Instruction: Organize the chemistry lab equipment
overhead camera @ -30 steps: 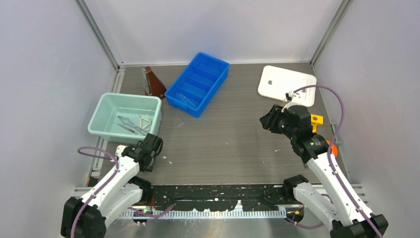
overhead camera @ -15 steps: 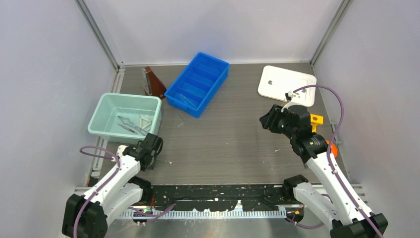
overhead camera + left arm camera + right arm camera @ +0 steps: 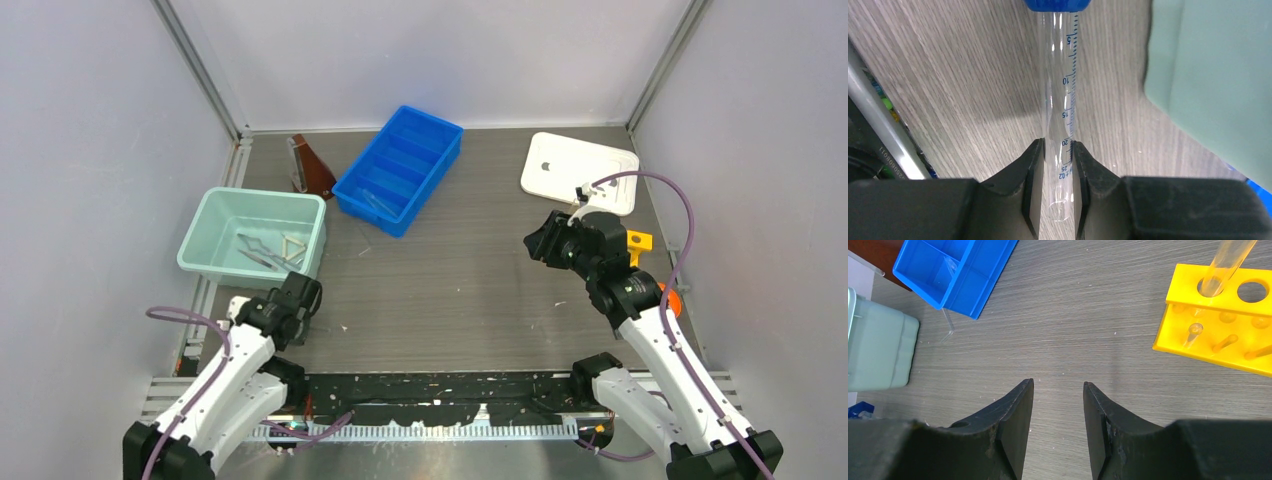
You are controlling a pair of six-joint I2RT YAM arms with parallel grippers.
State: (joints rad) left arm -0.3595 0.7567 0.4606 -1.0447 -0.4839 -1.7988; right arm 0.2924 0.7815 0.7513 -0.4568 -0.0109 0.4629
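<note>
My left gripper (image 3: pixel 297 308) (image 3: pixel 1058 150) is shut on the upper end of a clear graduated tube (image 3: pixel 1060 95) with a blue base (image 3: pixel 1058 4), just in front of the teal bin (image 3: pixel 215 232) (image 3: pixel 1213 75). Silver tongs (image 3: pixel 258 254) and a small white triangle (image 3: pixel 293 247) lie in that bin. My right gripper (image 3: pixel 538 244) (image 3: pixel 1058 385) is open and empty over bare table. The yellow holed rack (image 3: pixel 1218 340) (image 3: pixel 638 242) stands to its right with a clear tube (image 3: pixel 1228 260) in one hole. The white lid (image 3: pixel 578 170) lies at the back right.
A blue divided tray (image 3: pixel 398 168) (image 3: pixel 955 270) sits at the back centre, with a brown flask (image 3: pixel 312 168) to its left. A thin bent glass rod (image 3: pixel 948 325) lies on the table by the tray's near corner. An orange object (image 3: pixel 668 300) shows behind the right arm.
My left gripper has closed on the tube. The right arm has not moved.
</note>
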